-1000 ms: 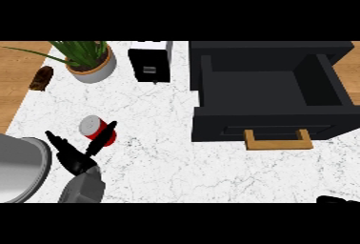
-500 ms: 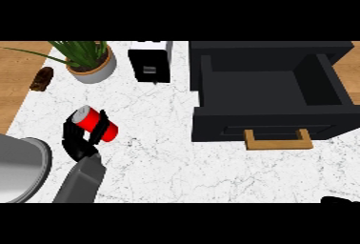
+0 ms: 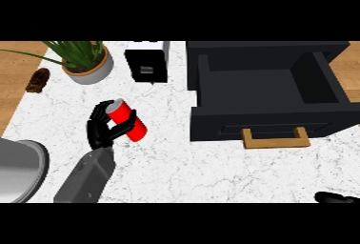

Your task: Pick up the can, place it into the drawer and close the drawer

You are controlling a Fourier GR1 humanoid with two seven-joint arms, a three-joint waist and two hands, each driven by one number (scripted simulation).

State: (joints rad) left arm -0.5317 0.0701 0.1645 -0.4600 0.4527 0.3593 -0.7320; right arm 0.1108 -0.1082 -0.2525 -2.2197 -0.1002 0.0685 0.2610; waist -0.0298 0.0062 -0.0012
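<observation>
A red can with a silver top is tilted above the white marble counter, left of centre. My left hand is curled round it from the left, fingers and thumb wrapping its body. The black drawer stands pulled open at the right, its inside bare, with a wooden handle on its front. The can is well to the left of the drawer. Only a dark bit of my right hand shows at the lower right edge.
A potted plant stands at the back left, and a small black box beside it. A brown object lies on the marble just inside the counter's left edge. A large grey round vessel sits at the lower left.
My left hand has closed round the can, lifted it off the counter and carried it up and to the right; the can now tilts. The drawer has not moved.
</observation>
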